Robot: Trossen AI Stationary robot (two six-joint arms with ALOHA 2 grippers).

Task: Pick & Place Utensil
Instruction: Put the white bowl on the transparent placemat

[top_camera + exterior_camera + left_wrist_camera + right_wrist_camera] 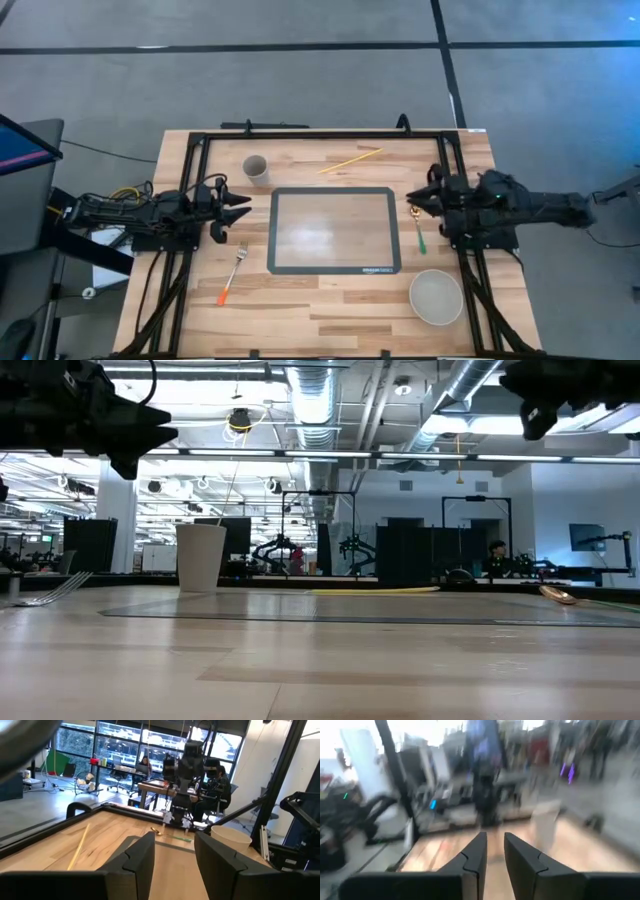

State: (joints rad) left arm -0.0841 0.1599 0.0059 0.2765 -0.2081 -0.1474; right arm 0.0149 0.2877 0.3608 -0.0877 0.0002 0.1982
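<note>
A fork [233,272] with an orange handle lies flat on the wood left of the mat, nearer the table's near edge than my left gripper [245,213]. That gripper hovers open above the table, pointing right toward the mat, and touches nothing. A spoon [418,228] with a green handle lies flat just right of the mat. My right gripper [411,202] hovers above the spoon's bowl end, pointing left, with a narrow gap between its fingers in the right wrist view [495,852]. The left wrist view shows the spoon [159,830] far ahead.
A dark-rimmed clear mat [334,230] fills the table's middle. A paper cup [255,168] stands near its far left corner, and a thin yellow stick [352,161] lies beyond its far edge. A pale bowl [436,296] sits near the right near corner. People sit in the room behind.
</note>
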